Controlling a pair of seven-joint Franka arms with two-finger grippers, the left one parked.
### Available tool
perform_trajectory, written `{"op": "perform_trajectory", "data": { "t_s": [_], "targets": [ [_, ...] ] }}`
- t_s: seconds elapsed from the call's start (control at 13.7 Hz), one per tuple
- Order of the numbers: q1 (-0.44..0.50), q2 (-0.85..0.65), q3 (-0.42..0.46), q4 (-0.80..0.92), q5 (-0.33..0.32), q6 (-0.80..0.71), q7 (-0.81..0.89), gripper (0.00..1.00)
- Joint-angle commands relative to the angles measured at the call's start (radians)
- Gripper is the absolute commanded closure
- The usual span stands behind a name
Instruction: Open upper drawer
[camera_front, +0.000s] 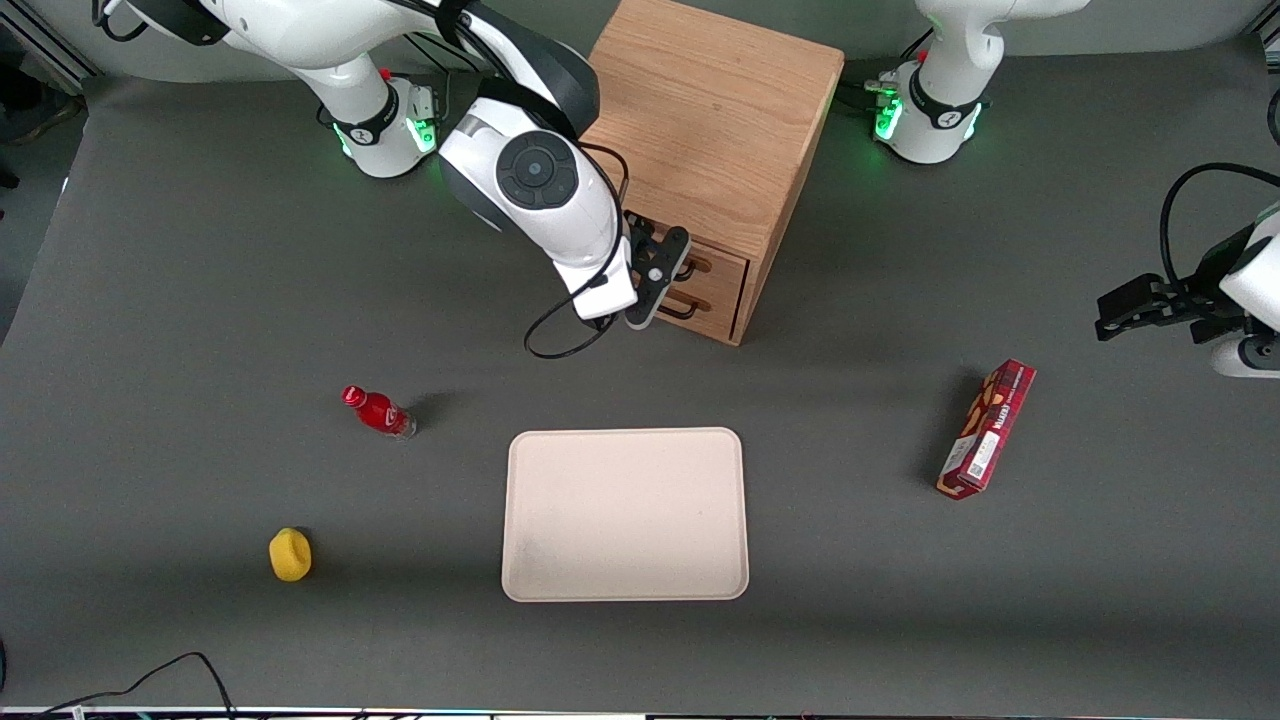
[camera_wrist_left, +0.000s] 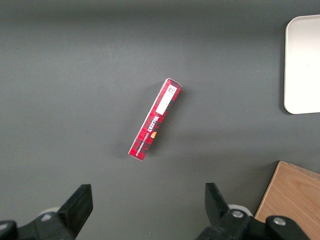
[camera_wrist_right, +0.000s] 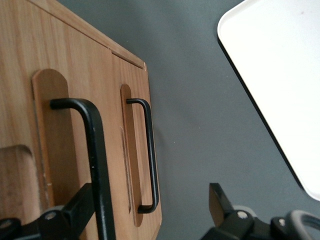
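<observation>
The wooden cabinet (camera_front: 710, 110) stands at the back of the table, its two drawers facing the front camera. The upper drawer (camera_front: 722, 268) is light oak with a wide black wire handle (camera_wrist_right: 95, 160). The identical lower drawer sits under it with its own handle (camera_wrist_right: 151, 155). Both drawer fronts look flush with the cabinet. My gripper (camera_front: 655, 282) is right in front of the upper drawer. In the right wrist view the gripper (camera_wrist_right: 150, 212) is open, and the upper handle's bar runs between the fingers, close against one finger (camera_wrist_right: 80, 205). The other finger (camera_wrist_right: 220, 200) is over bare table.
A beige tray (camera_front: 625, 515) lies nearer the front camera than the cabinet. A red bottle (camera_front: 379, 411) and a yellow object (camera_front: 290, 554) lie toward the working arm's end. A red box (camera_front: 986, 430) lies toward the parked arm's end.
</observation>
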Motion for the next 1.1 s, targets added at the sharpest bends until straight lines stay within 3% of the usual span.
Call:
{"op": "perform_trajectory", "data": {
  "t_s": [0.0, 1.02],
  "targets": [
    [-0.018, 0.001, -0.004, -0.007, -0.018, 0.030, -0.081, 0.00],
    [-0.019, 0.015, -0.192, 0.094, -0.021, 0.090, -0.204, 0.00]
  ]
}}
